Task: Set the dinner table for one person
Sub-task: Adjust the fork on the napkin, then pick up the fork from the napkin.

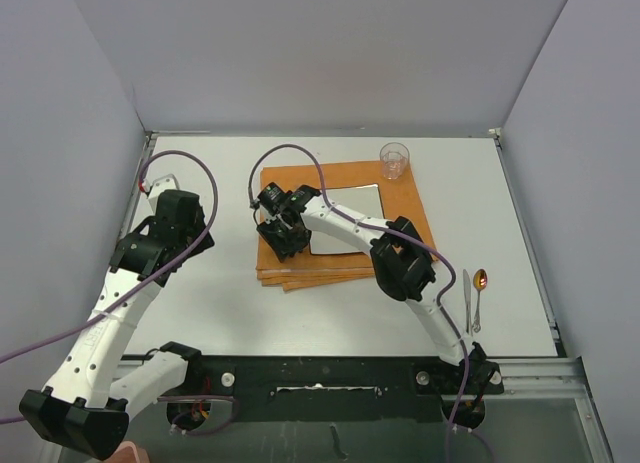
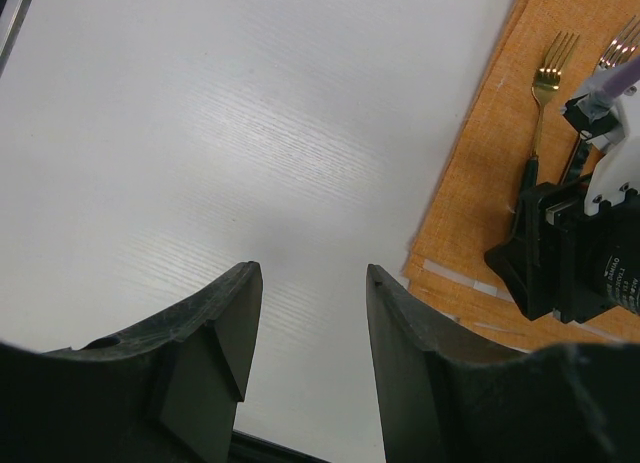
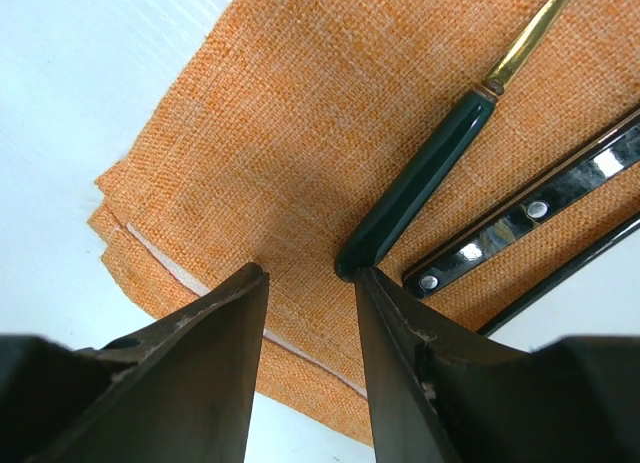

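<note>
Left gripper (image 2: 310,275): jaws spread, empty, near dinner table's (image 2: 250,133) left edge.
Right gripper (image 3: 311,273): jaws spread, empty, over orange mat (image 3: 290,133), beside fork (image 3: 420,173).

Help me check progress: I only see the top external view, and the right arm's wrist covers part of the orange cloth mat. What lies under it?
Observer: Two forks lie side by side on the orange cloth mat: a gold fork with a dark green handle and a silver fork with a black riveted handle.
Operator: Is the right end effector gripping one?
Observer: No. The right end effector is open; it holds nothing between its fingers.
Operator: And the left?
Observer: The left end effector is open over the bare white tabletop, holding nothing.
</note>
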### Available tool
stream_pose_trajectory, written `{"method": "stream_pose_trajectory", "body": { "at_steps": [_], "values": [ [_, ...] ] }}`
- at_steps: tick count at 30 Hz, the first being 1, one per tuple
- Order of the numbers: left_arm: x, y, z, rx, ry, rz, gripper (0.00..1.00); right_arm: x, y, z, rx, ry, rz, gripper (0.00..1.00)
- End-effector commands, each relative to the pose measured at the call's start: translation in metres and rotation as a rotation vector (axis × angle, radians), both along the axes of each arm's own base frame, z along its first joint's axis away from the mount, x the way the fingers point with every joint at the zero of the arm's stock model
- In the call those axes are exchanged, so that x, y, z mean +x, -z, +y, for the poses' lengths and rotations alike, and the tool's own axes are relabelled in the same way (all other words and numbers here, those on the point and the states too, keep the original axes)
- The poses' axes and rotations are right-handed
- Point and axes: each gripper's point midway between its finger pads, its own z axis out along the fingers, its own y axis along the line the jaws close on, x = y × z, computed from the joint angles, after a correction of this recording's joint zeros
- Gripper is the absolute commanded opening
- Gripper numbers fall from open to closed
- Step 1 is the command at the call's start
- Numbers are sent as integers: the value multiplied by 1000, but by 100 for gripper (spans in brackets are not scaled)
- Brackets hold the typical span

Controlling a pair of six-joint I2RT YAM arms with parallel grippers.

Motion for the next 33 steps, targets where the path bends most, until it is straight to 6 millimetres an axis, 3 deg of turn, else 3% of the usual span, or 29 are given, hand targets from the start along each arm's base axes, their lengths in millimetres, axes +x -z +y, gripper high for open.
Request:
{"method": "stream_pose_trajectory", "body": {
  "at_steps": [1, 13, 19, 23, 33],
  "values": [
    [3, -13, 0, -20, -11, -58, 45, 6, -15, 13, 37, -7, -35, 42],
    [6, -10, -3, -29, 0, -60, 45, 24, -25, 4, 28, 11, -59, 42],
    [10, -11, -5, -26, 7, -60, 45, 33, -39, -1, 51, 33, -89, 42],
    [12, -10, -6, -31, 12, -61, 45, 36, -27, -5, 33, 42, -66, 42],
    [15, -8, -7, -33, 9, -61, 45, 37, -21, 8, 58, 42, -47, 42]
  ]
}}
